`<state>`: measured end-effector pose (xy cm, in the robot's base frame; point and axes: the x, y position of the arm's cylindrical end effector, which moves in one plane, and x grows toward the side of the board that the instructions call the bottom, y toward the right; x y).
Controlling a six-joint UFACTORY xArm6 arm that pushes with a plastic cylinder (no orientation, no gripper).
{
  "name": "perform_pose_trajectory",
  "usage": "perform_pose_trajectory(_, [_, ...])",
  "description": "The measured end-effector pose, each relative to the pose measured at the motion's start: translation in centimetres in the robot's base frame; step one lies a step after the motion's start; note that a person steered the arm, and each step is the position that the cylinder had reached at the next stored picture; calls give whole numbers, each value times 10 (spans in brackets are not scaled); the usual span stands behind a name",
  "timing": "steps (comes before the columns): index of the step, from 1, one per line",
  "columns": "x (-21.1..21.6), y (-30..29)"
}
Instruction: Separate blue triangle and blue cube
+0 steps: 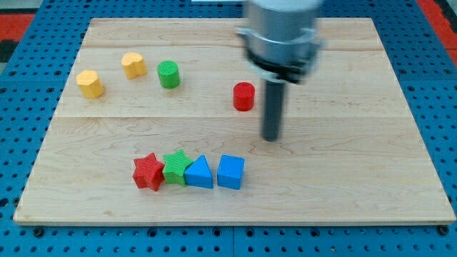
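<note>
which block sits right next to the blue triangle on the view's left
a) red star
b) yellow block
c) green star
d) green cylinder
c: in the row near the view's bottom, the green star lies against the blue triangle on the view's left, with the red star beyond it and the blue cube on the triangle's other side.

The table [357, 178] is looking like pale wood w/ visible grain & plank seams, smooth, matt. Under it, a blue pegboard [443, 107] is showing a hard surface w/ rows of holes. The blue triangle [199, 173], blue cube [230, 171], red star [148, 172] & green star [176, 167] are looking like matt plastic w/ fine ridges. The rod is reading as dark, dull metal down to my tip [270, 138]; its collar [280, 36] is looking grey, metallic, blurred.
</note>
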<state>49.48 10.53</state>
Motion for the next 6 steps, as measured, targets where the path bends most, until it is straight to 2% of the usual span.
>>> perform_pose_trajectory(1, [52, -3])
perform_pose_trajectory(2, [70, -71])
perform_pose_trajectory(4, [59, -256])
perform_pose_trajectory(5, [54, -257])
perform_pose_trajectory(6, [28, -268])
